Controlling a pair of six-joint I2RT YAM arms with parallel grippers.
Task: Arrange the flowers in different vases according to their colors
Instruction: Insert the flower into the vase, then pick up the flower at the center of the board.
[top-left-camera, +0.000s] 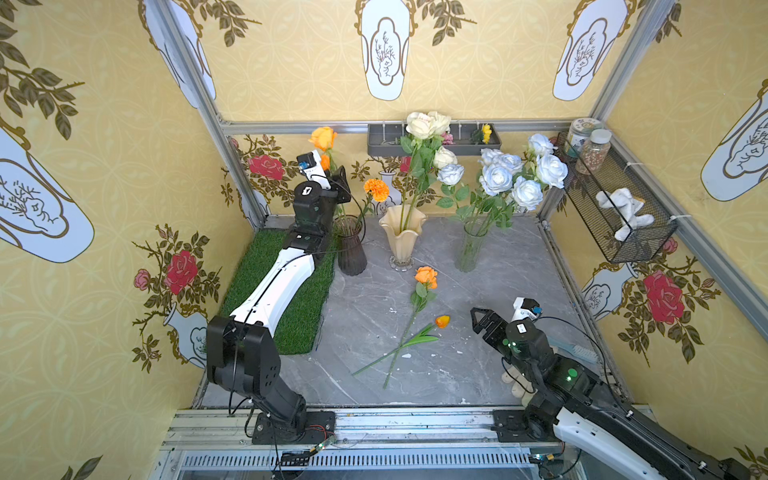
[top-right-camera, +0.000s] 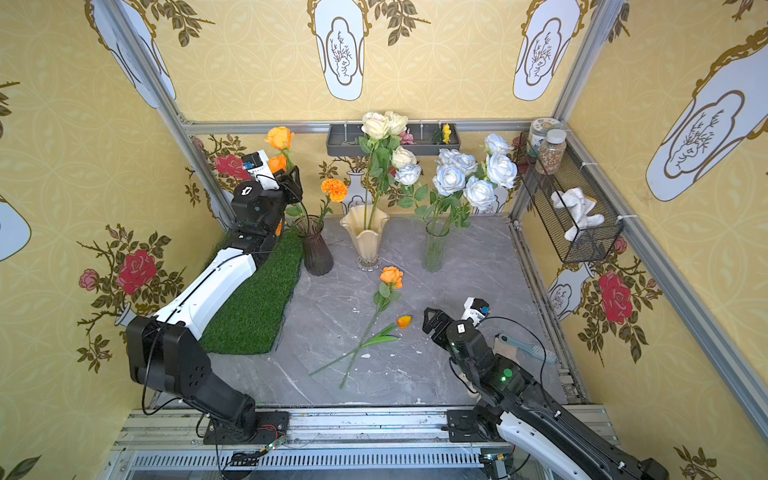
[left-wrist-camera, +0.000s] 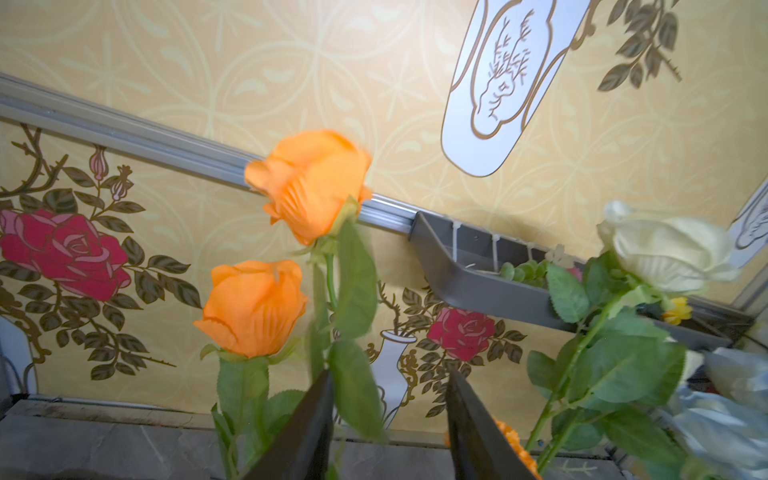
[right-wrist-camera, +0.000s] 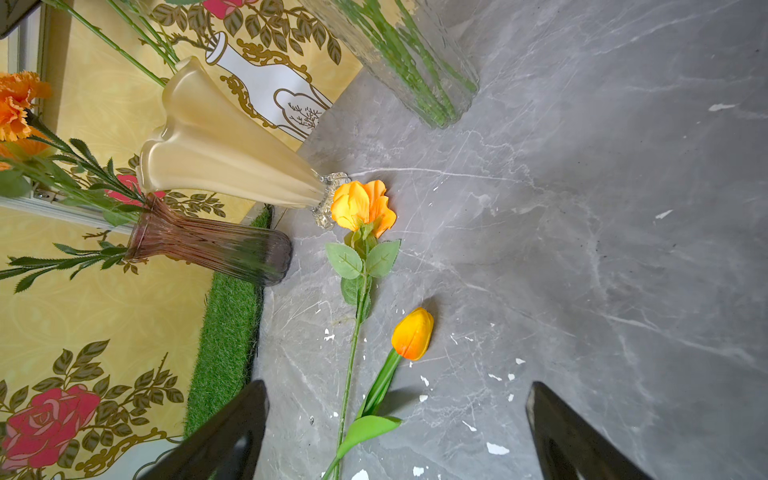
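Between parted left jaws: orange rose (left-wrist-camera: 309, 183) stem, close beside one jaw.

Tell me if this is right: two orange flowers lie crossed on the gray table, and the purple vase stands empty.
Not empty: the purple vase holds orange roses and a marigold, as both top views show. The rest is right.

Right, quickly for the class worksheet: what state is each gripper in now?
Left gripper: open, an orange rose stem between its fingers, not clamped.
Right gripper: open, holding nothing, near the orange tulip.
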